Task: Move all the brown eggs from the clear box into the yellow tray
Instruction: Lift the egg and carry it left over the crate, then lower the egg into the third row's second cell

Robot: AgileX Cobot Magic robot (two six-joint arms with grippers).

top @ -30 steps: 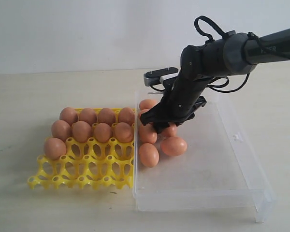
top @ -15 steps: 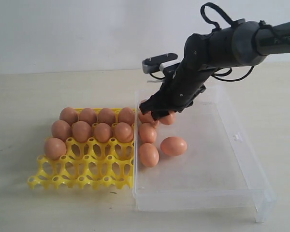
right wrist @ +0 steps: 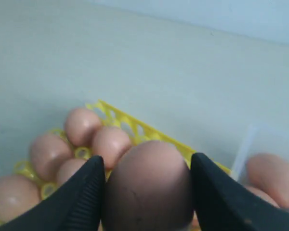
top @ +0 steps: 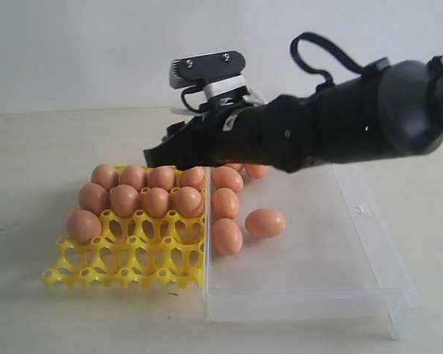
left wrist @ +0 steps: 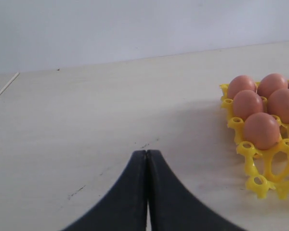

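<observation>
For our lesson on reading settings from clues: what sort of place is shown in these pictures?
Probably a robotics lab or test bench, not a kitchen: a pale tabletop against a blank wall, a robot arm carrying a brown egg, and a yellow tray beside a clear box.

Pale beige tabletop (top: 52, 140), plain white wall (top: 96, 51)

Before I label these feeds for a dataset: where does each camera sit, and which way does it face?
Exterior: off the arms, facing the wall, angled down at yellow tray and clear box; right arm crosses.
Left wrist: low over the table, facing the tray's corner; shut jaws show.
Right wrist: above the tray, looking past jaws gripping a brown egg.
Shared: all three see eggs in the tray.
</observation>
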